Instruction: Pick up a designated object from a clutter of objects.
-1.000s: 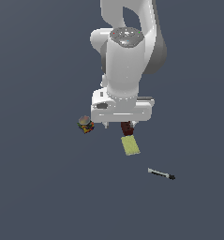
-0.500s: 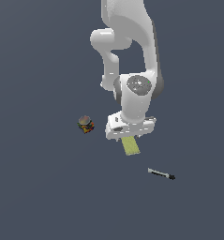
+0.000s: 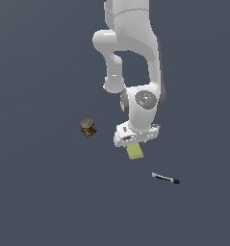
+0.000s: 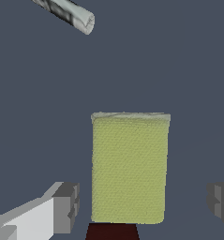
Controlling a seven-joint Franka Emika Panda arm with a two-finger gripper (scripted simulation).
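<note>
We see the gripper [image 4: 141, 204] low over the yellow-green sponge pad [image 4: 128, 166] near the middle of the surface [image 3: 39, 192], jaws spread either side of it, not yet pinching; grasp and lift remain.

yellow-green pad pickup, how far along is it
Done: the arm is down over the clutter, and the gripper is open with its fingers either side of the yellow-green pad. In hand: lining up on the pad; the fingers are not touching it, and it lies flat. Left: close on it and lift it clear of the dark red-brown brick at its end.
</note>
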